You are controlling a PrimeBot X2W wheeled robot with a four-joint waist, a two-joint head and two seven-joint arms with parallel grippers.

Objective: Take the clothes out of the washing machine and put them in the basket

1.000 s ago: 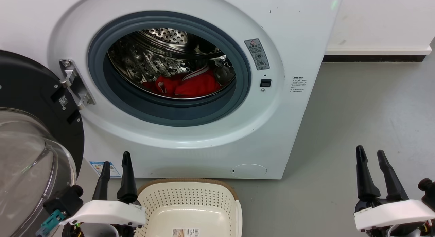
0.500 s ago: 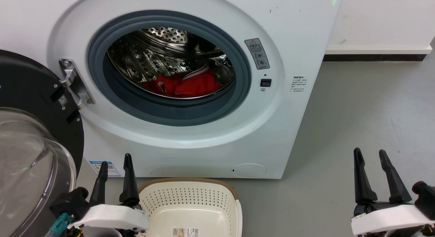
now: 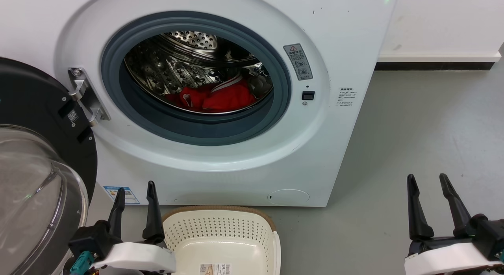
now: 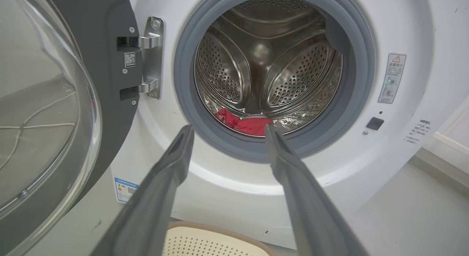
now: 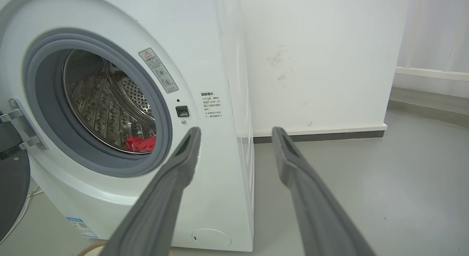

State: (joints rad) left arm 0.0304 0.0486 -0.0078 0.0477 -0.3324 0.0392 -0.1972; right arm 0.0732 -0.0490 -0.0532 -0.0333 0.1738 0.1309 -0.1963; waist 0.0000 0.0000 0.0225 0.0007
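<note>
Head view: clothes [image 3: 220,98] lie low in the washing machine [image 3: 346,38] drum [image 3: 177,70], well apart from both grippers. Left gripper [image 3: 135,187] spread, empty, just beside the basket [image 3: 220,227]. Right gripper [image 3: 427,176] spread, empty, over the floor [image 3: 413,121].
Left wrist view: clothes show between the fingertips, far beyond them.
Right wrist view: clothes lie left of the fingers.
Versus 1.0 s ago: both grippers sit lower; clothes unmoved.

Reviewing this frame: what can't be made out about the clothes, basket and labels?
Clothes: head view, lower part hidden behind the grey door seal; garment count unclear.
Basket: head view, near end cut off by the bottom edge.
Warning label: head view, text too small.
</note>
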